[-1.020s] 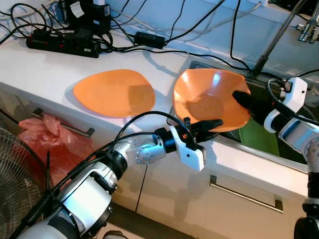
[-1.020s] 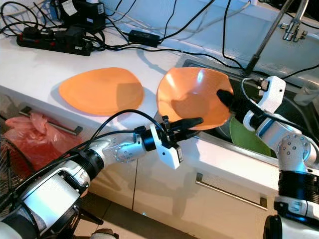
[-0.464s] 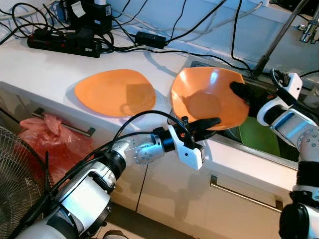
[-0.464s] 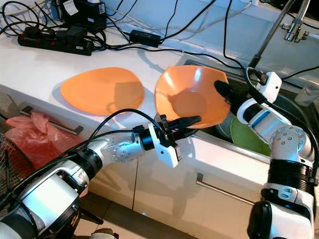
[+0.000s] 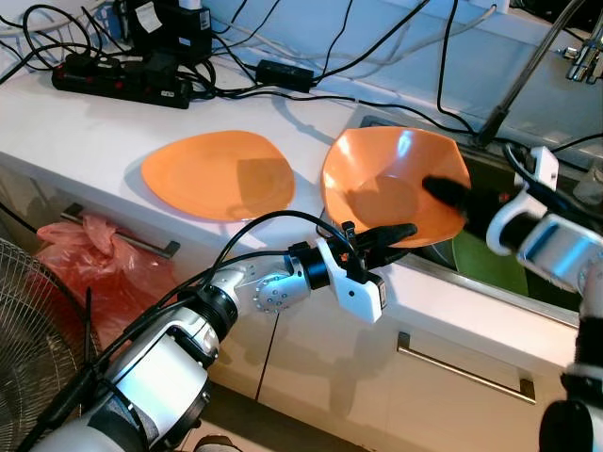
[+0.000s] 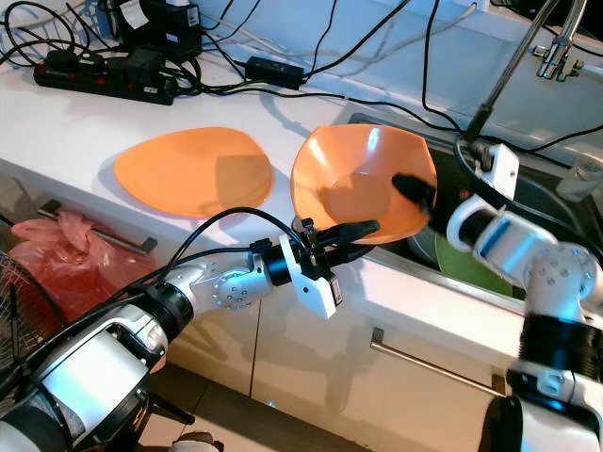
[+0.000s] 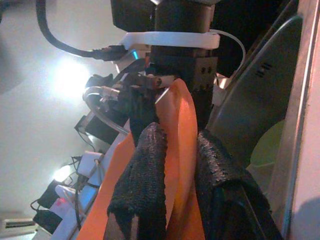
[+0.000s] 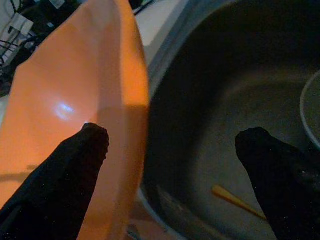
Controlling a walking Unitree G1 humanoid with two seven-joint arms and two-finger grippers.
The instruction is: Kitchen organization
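Over the near edge of the sink [image 5: 528, 282], in the left eye view, an orange bowl [image 5: 391, 188] is held tilted, its hollow turned to the camera. Its lower rim is pinched by the left gripper [image 5: 382, 237], just before the sink. The right gripper [image 5: 450, 193] is seen at the bowl's sink-side rim, one finger laid across the inner face. An orange plate [image 5: 219, 174] lies flat on the counter [image 5: 75, 127], left of the sink, apart from the bowl. A green dish [image 5: 490, 259] lies inside the sink.

In the right eye view the same arrangement is shown; nothing more can be added.

In the left wrist view the two fingers [image 7: 145, 185] are closed on the thin orange rim, one on each side.

In the right wrist view the fingers [image 8: 80, 150] are spread wide, the rim standing between them; nothing is clamped.

The bowl is judged to be light, stiff plastic, smooth and somewhat slippery, not very fragile. It is best taken by the rim, pinched on both faces; a second hold on the opposite rim would stop it from swinging.
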